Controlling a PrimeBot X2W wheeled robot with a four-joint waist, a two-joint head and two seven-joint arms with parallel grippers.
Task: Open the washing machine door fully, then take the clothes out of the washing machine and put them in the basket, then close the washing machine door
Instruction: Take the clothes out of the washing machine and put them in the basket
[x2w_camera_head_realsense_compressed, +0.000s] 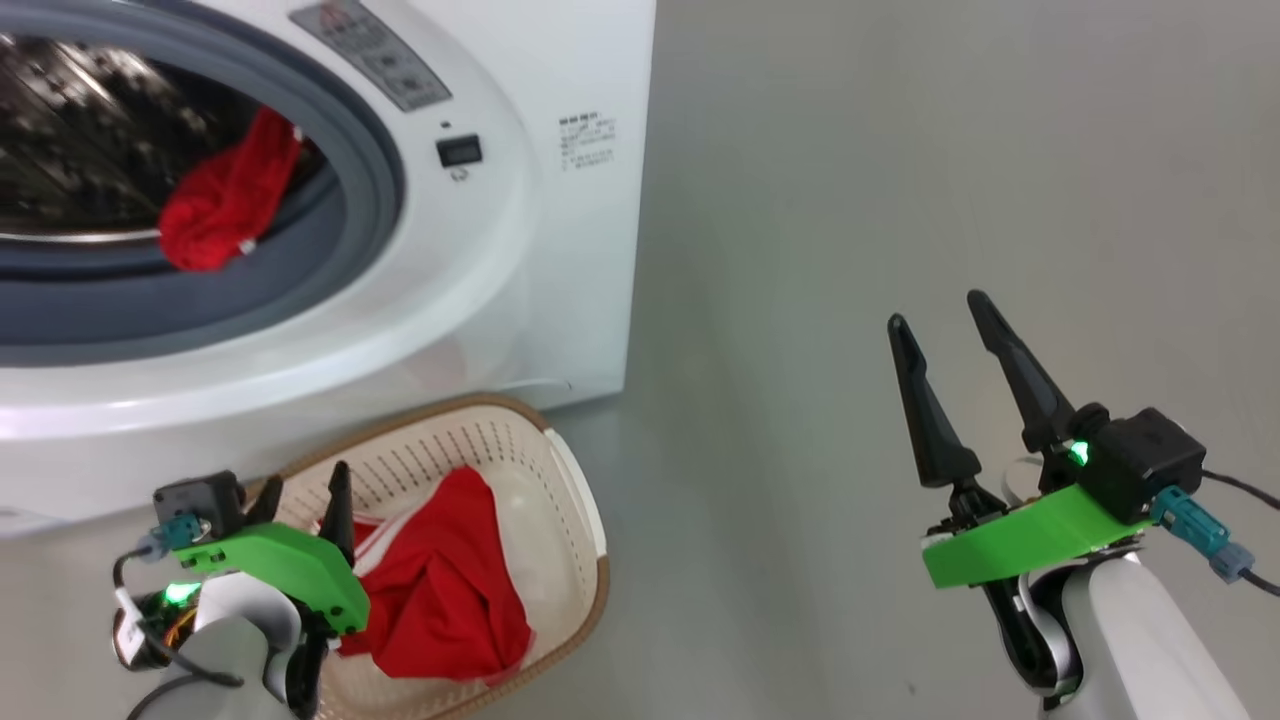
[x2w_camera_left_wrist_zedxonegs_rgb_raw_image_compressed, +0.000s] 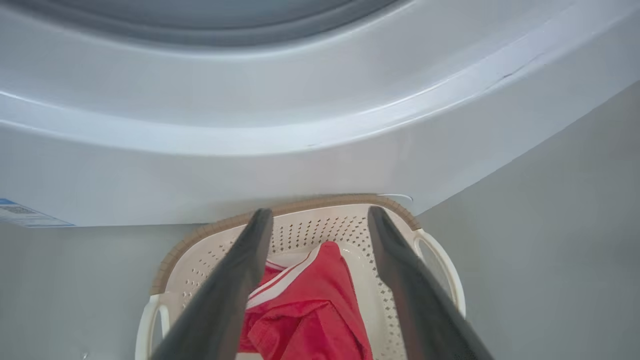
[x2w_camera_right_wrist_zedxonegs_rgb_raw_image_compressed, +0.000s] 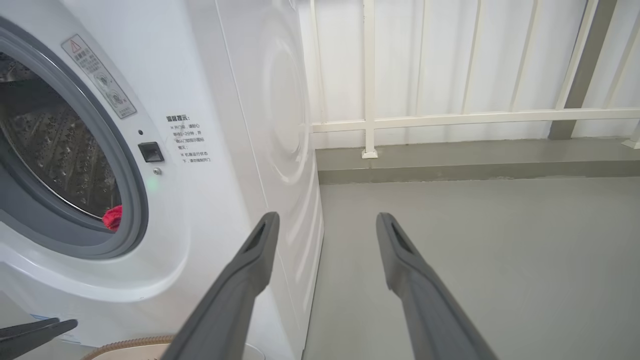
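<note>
The white washing machine (x2w_camera_head_realsense_compressed: 470, 300) stands with its drum open; its door is out of view. One red garment (x2w_camera_head_realsense_compressed: 228, 195) lies on the grey ring at the drum's mouth, also seen as a red bit (x2w_camera_right_wrist_zedxonegs_rgb_raw_image_compressed: 113, 217). The cream basket (x2w_camera_head_realsense_compressed: 570, 470) sits on the floor against the machine's front, with another red garment with white stripes (x2w_camera_head_realsense_compressed: 440, 590) lying inside. My left gripper (x2w_camera_head_realsense_compressed: 305, 495) hovers open over the basket's near-left side, nothing between its fingers; its wrist view shows the garment (x2w_camera_left_wrist_zedxonegs_rgb_raw_image_compressed: 310, 305) below the gripper (x2w_camera_left_wrist_zedxonegs_rgb_raw_image_compressed: 320, 212). My right gripper (x2w_camera_head_realsense_compressed: 935, 310) is open and empty over bare floor to the right.
Grey floor (x2w_camera_head_realsense_compressed: 900, 150) spreads to the right of the machine. A white railing (x2w_camera_right_wrist_zedxonegs_rgb_raw_image_compressed: 450, 117) on a low ledge runs behind it. The machine's curved front (x2w_camera_left_wrist_zedxonegs_rgb_raw_image_compressed: 300, 115) overhangs the basket's far rim (x2w_camera_left_wrist_zedxonegs_rgb_raw_image_compressed: 310, 202).
</note>
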